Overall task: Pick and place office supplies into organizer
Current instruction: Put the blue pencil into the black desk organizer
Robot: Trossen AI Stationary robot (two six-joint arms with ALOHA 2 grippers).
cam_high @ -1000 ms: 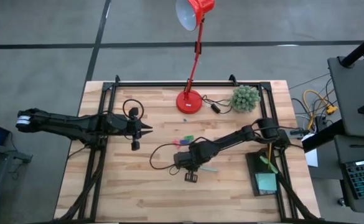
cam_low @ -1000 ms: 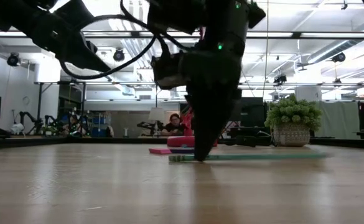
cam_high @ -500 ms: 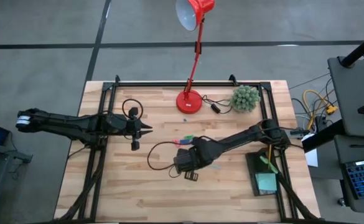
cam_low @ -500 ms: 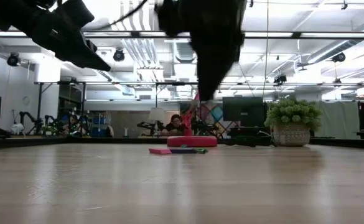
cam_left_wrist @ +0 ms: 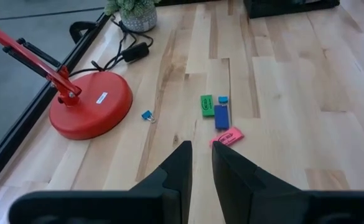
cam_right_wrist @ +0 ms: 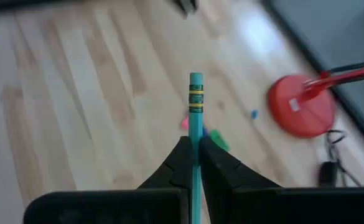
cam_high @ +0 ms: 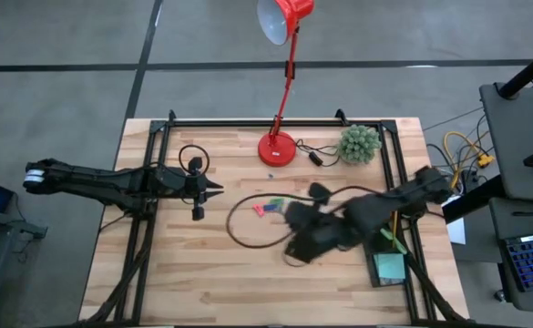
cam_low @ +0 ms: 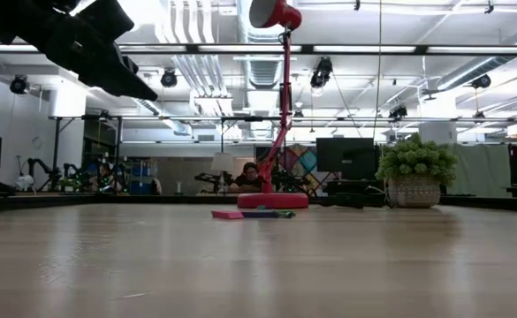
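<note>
The right gripper (cam_right_wrist: 194,158) pinches a teal pencil (cam_right_wrist: 195,118), which juts out at 12 o'clock between its fingers; the left gripper (cam_left_wrist: 200,163) is pressed nearly together, empty.

Bare tabletop (cam_high: 202,273) all around small coloured pieces (cam_high: 268,206).

We see the right gripper (cam_right_wrist: 194,158) with its two dark fingers (cam_right_wrist: 177,163) closed on a teal pencil (cam_right_wrist: 195,118), which projects forward between them and ends in a banded ferrule and teal eraser. Beyond it lies the wooden table (cam_right_wrist: 88,106). The red lamp base (cam_right_wrist: 300,109) stands farther off, with small pink and green pieces (cam_right_wrist: 214,138) beside the pencil.
</note>
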